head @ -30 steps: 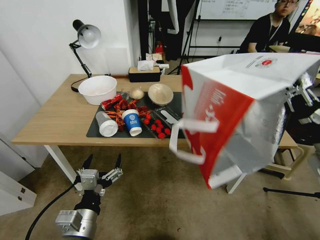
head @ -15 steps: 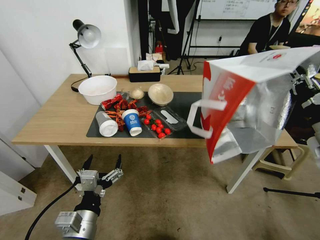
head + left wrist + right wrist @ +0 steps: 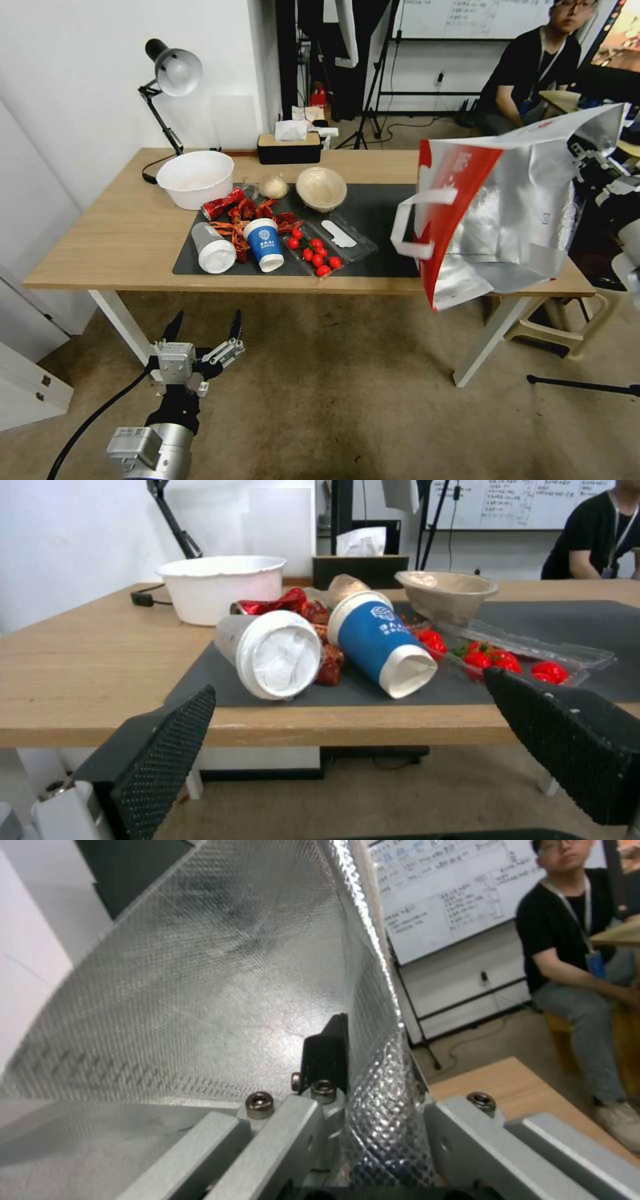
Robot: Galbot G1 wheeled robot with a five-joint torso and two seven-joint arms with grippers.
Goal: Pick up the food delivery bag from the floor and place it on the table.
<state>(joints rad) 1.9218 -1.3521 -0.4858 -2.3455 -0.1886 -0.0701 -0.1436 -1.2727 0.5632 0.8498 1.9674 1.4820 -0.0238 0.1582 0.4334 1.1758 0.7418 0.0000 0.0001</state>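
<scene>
Bag (image 3: 493, 213) is off the floor (image 3: 333, 400), hanging tilted above the table's (image 3: 100, 247) right end; setting it down remains. Right gripper (image 3: 360, 1080) is clamped on the bag's foil wall. Left gripper (image 3: 203, 327) hangs low, near left, jaws apart, empty. On the table: one bag-free mat (image 3: 373, 207), two bowls, two cups on their sides, one lamp.

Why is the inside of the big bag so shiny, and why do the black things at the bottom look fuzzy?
Right wrist view: the food delivery bag is lined with silver foil that bounces the room light, leaving a bright glare patch. Left wrist view: the left gripper sits so close to the lens that its jaws blur, while the blue cup looks sharper.
</scene>
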